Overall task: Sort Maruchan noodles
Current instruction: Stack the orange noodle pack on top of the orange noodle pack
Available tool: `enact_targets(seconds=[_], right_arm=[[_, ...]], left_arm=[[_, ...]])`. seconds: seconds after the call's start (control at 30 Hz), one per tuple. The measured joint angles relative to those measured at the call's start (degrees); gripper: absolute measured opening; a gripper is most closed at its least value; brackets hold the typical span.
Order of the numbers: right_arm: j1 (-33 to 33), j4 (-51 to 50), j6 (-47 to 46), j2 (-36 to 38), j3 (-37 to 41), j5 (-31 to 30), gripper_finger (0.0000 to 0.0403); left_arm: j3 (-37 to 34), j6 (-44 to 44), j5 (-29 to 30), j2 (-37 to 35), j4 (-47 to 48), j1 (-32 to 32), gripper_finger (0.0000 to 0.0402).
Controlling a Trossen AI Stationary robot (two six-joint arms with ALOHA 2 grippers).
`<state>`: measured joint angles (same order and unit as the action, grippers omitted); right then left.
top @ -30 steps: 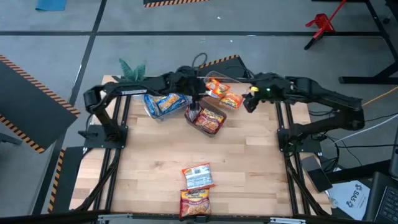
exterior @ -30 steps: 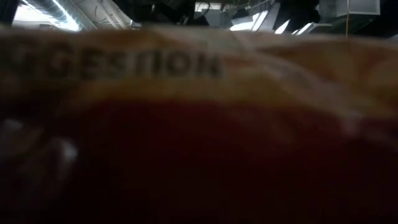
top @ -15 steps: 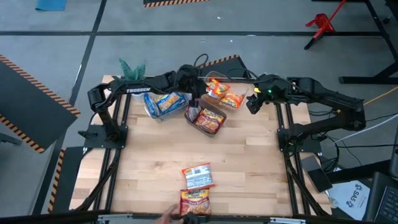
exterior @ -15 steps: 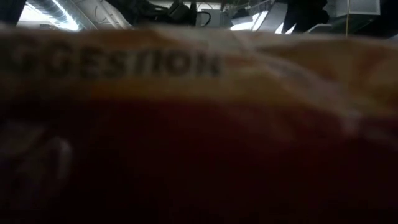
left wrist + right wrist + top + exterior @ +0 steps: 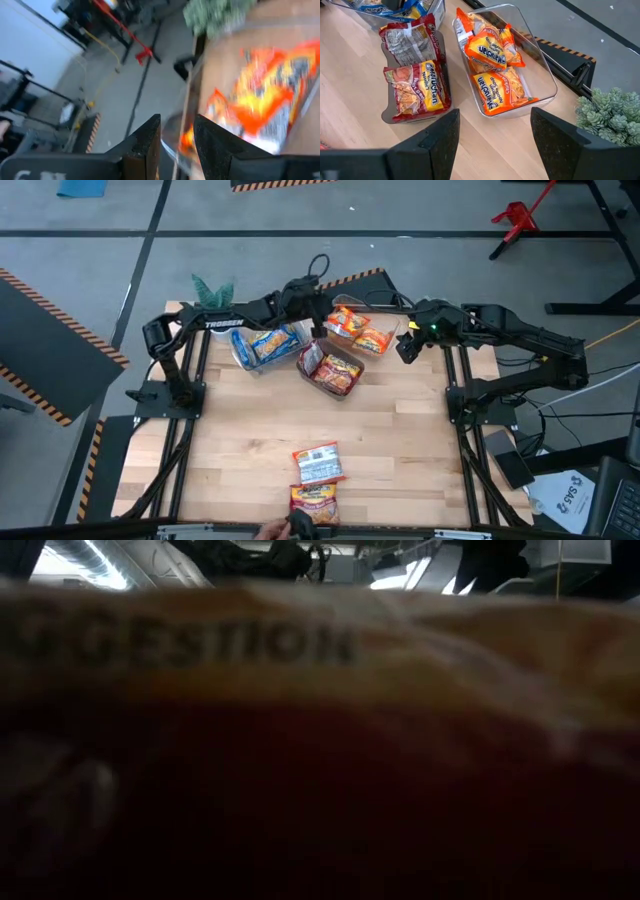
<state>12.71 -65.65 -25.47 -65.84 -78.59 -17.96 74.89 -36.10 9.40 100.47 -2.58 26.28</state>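
Lying in bins, crinkly Maruchan noodles show orange and red wrappers.

High cam looks straight down on the whole table, both arms and surrounding floor in shot; low cam sits at tabletop level, almost pressed against a red packet, with only a strip of ceiling lights above it. Right wrist cam faces down over the clear bin of orange packets, also visible from high; left wrist cam tilts across that bin's rim towards the floor.
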Motion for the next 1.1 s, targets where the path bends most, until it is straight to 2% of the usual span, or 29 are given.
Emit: enact_targets(seconds=[0.23,0.37,0.6,0.73,0.83,0.93,1.0,1.1], right_arm=[[0.0,0.0,0.0,0.0,0.0,0.0,0.0230],[0.0,0.0,0.1,0.0,0.0,0.6,0.0230],[0.0,0.0,1.7,0.0,0.0,0.6,0.0230],[0.0,0.1,3.3,0.0,0.0,0.6,0.0230],[0.1,1.2,3.3,0.0,0.0,0.6,0.0230],[0.1,2.2,3.3,0.0,0.0,0.5,0.0230],[0.1,2.8,2.9,0.0,0.0,0.3,0.0230],[0.1,3.1,1.5,0.0,0.0,-0.8,0.0230]], left_arm=[[0.0,0.3,3.0,-0.1,-4.8,-2.5,0.0110],[0.0,5.8,3.6,-0.1,-5.3,-3.2,0.0110],[0.0,12.5,-1.6,-0.1,-0.6,-2.3,0.0110],[0.0,16.6,-8.6,-0.1,0.3,-1.1,0.0115],[0.0,18.1,-11.8,-0.1,0.8,-0.5,0.0138],[0.0,18.2,-14.1,-0.1,1.1,0.3,0.0178],[0.0,17.9,-13.8,-0.1,1.9,0.7,0.0209],[0.0,16.0,-9.9,-0.1,2.4,0.9,0.0256]])
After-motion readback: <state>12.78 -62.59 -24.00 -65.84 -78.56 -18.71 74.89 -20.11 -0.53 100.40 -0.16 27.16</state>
